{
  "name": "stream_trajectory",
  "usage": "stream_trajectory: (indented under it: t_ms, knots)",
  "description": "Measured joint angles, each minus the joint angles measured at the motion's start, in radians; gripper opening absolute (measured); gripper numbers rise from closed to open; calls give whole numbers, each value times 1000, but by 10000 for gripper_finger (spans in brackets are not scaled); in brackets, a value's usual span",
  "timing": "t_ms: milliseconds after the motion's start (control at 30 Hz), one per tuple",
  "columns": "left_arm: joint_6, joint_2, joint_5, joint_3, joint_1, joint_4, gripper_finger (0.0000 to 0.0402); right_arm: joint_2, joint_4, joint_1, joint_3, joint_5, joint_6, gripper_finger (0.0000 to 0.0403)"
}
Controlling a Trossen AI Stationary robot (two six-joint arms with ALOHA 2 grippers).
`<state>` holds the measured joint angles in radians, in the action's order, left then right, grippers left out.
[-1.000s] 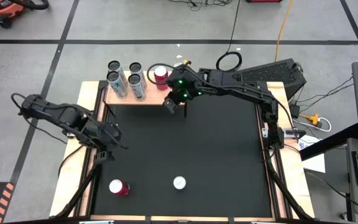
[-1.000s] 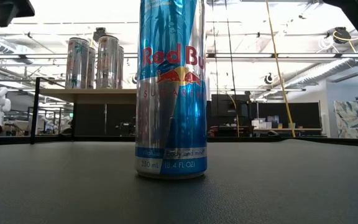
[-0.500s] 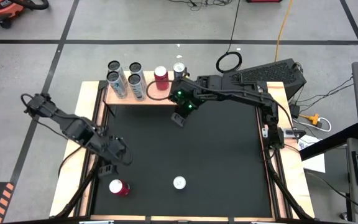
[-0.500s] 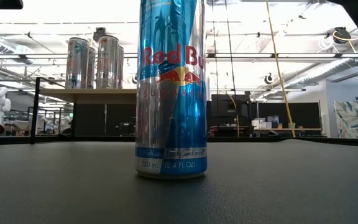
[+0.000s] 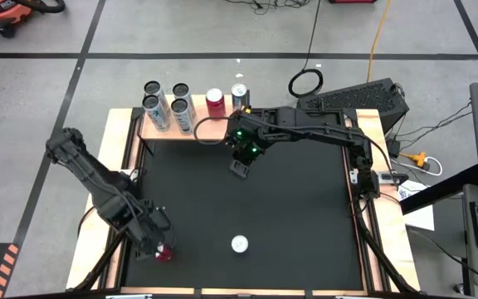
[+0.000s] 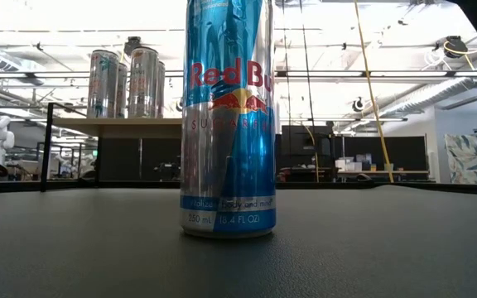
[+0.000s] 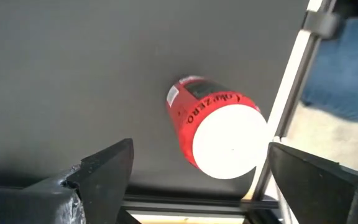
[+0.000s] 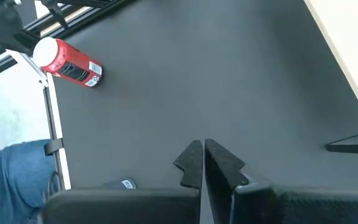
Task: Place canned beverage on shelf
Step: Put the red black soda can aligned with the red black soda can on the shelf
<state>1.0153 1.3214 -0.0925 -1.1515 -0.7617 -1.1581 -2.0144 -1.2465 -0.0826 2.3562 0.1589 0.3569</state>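
- The left hand (image 5: 158,243) hangs over the red can (image 5: 164,252) at the 7 o'clock corner of the bench (image 5: 289,216); in the left wrist view its two fingers (image 7: 101,168) stand wide apart, with the red can (image 7: 215,126) upright between them and gripped by neither.
- That red can stands on the black mat just beside the bench's metal edge rail (image 7: 284,99).
- The right hand (image 5: 240,167) is low over the mat toward 12 o'clock, just in front of the shelf (image 5: 197,131); the right wrist view shows its fingers (image 8: 191,163) pressed together with nothing between them.
- The shelf sits at 11 o'clock on the bench and carries six cans: four silver cans (image 5: 166,105) grouped at its left end, a red-topped can (image 5: 215,101) to their right, and a silver can (image 5: 239,92) at its right end.
- A blue and silver can (image 5: 239,244) stands upright on the mat at 6 o'clock, well apart from both hands; in the low view it fills the middle, printed with "Red Bull" (image 6: 227,116).
- In the low view the shelf (image 6: 114,126) shows behind it with silver cans (image 6: 131,83) on top.
- From the right wrist view the far red can (image 8: 67,61) is also visible near the rail.
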Motion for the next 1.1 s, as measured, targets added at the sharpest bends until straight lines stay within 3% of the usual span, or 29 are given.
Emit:
stream_trajectory:
  t_ms: [467, 1100]
  knots:
    - [86, 113, -1, 0, -54, 60, 373, 0, -9, 2, 0, 1, 21, 0]
    - [106, 120, 31, 0, -53, 109, 373, 0, -32, 7, 0, 2, -2, 0]
